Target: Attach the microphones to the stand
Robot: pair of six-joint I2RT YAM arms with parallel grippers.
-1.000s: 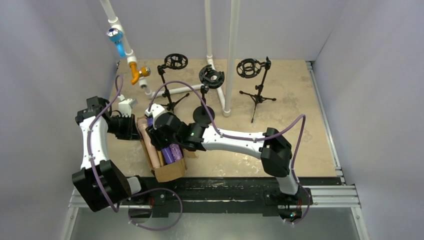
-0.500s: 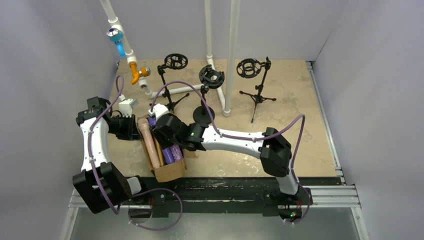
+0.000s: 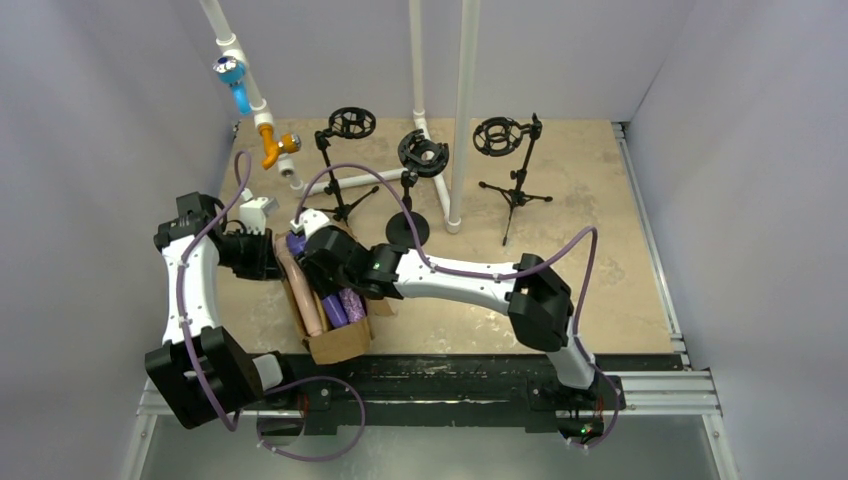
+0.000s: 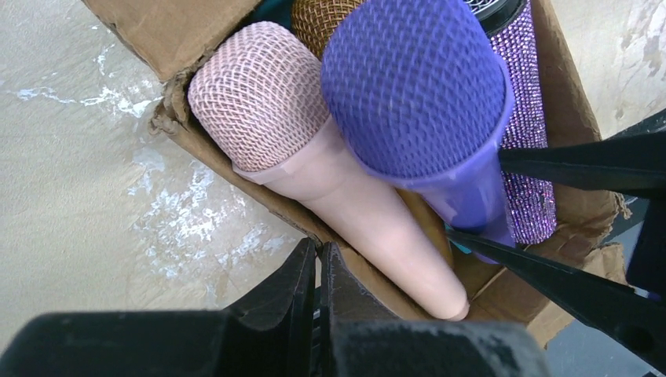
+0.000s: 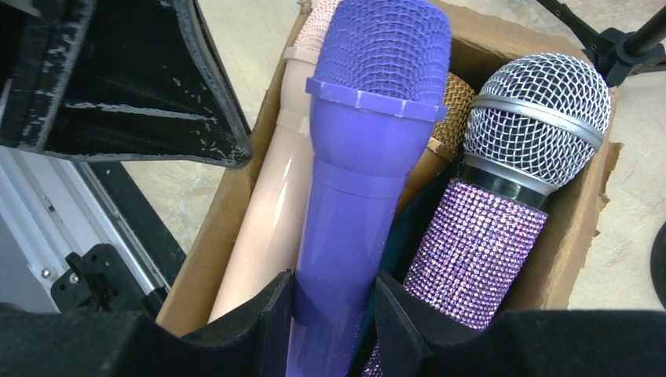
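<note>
A cardboard box [image 3: 335,345] near the front left holds several microphones. In the right wrist view my right gripper [image 5: 334,314] is shut on the plain purple microphone [image 5: 369,141], fingers on both sides of its handle. Beside it lie a pink microphone [image 5: 267,196], a gold one [image 5: 448,102] and a purple glitter one with a grey mesh head [image 5: 510,173]. My left gripper [image 4: 318,251] is shut on the box's left wall [image 4: 196,137]. Three black stands with ring mounts [image 3: 423,153] stand farther back.
A white pipe frame [image 3: 463,110] rises at the back, with a blue valve [image 3: 232,75] and an orange one [image 3: 275,147] on its left pipe. The other stands [image 3: 352,122] [image 3: 500,135] spread tripod legs over the tan table.
My right arm has shifted left over the box. The purple microphone's head has come up at the box's far end. The left arm has stayed on the box wall.
</note>
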